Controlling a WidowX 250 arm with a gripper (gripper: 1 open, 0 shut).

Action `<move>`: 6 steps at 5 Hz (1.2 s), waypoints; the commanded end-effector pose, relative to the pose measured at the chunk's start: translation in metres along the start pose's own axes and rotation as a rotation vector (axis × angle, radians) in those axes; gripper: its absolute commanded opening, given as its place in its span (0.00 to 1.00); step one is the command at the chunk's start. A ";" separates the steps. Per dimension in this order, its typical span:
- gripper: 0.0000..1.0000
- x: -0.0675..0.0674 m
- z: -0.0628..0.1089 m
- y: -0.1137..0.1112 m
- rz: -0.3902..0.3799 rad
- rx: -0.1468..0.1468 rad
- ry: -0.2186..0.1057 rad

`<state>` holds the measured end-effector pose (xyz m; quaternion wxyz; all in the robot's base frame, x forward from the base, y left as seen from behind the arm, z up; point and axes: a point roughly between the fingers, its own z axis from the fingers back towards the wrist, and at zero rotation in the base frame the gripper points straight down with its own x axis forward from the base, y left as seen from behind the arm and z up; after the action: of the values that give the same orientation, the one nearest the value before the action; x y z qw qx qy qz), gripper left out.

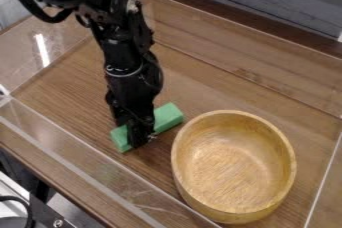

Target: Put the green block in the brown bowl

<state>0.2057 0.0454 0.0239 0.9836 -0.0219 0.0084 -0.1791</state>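
The green block (163, 119) lies flat on the wooden table, just left of the brown bowl (235, 164). My gripper (138, 127) comes straight down over the block's middle, its black fingers at the block's two long sides, shut on it. The block's middle is hidden behind the fingers; its two ends show either side of them. The block still rests on the table. The bowl is a wide, shallow, light wood dish with nothing in it, its rim about a finger's width from the block's right end.
A clear plastic wall (80, 162) rings the table (254, 77) along the front and left edges. The black arm (114, 32) rises from the gripper toward the upper left. A dark cable loop (14, 212) shows at the lower left corner.
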 end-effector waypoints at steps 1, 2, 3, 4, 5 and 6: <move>0.00 0.002 0.015 0.001 0.017 0.011 -0.015; 0.00 0.000 0.023 -0.001 0.039 -0.002 -0.001; 0.00 -0.001 0.030 -0.002 0.057 -0.014 0.007; 0.00 -0.001 0.037 -0.003 0.071 -0.020 0.008; 0.00 -0.001 0.044 -0.004 0.086 -0.028 0.006; 0.00 -0.001 0.052 -0.003 0.100 -0.031 0.009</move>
<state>0.1950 0.0392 0.0625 0.9885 -0.0485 0.0470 -0.1352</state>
